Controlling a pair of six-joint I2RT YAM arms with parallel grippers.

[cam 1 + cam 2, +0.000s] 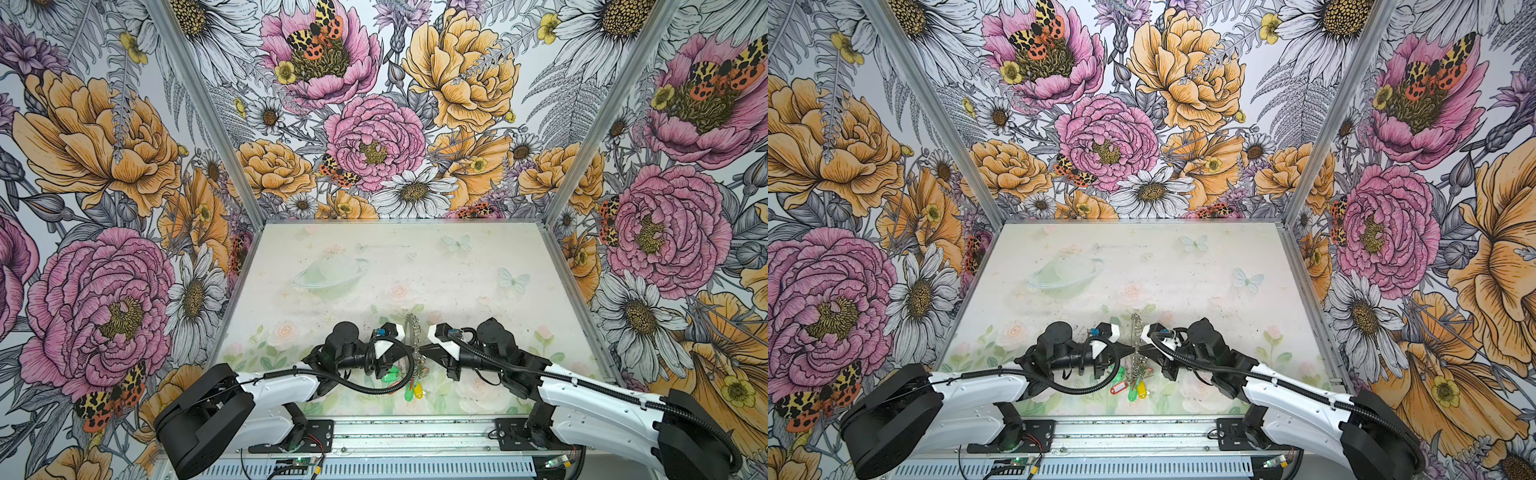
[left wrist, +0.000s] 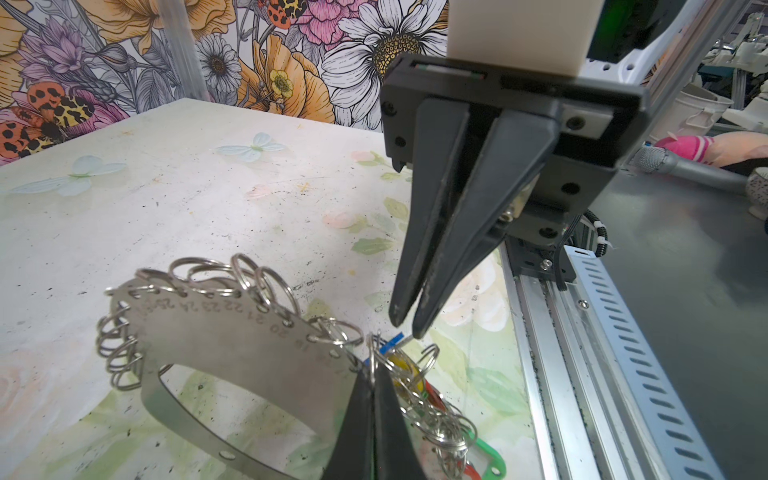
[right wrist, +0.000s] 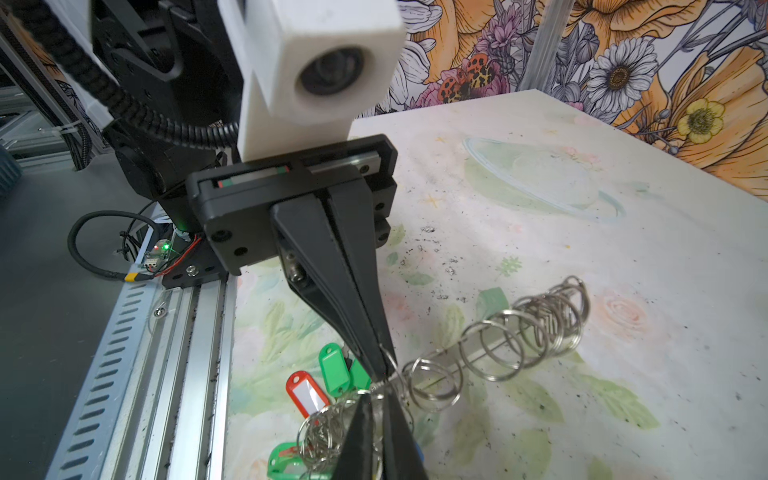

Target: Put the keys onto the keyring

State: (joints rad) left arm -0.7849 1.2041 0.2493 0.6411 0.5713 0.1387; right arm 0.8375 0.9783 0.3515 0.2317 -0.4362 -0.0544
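Threading looks under way. The left gripper (image 2: 374,376) is clamped on the keyring (image 2: 232,332), held on edge. The right gripper (image 2: 405,328) seems to pinch the key (image 2: 394,338) just beyond the left tips. Next, I judge, it must be eased into one of the wire rings (image 2: 266,282) there.

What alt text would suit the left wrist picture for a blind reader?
The left gripper, shut, clamps the edge of the keyring, a flat metal band fringed with wire rings, over a pale floral table. Facing it, the right gripper pinches the keys, only a blue sliver showing; yellow, red and green tags bunch behind.
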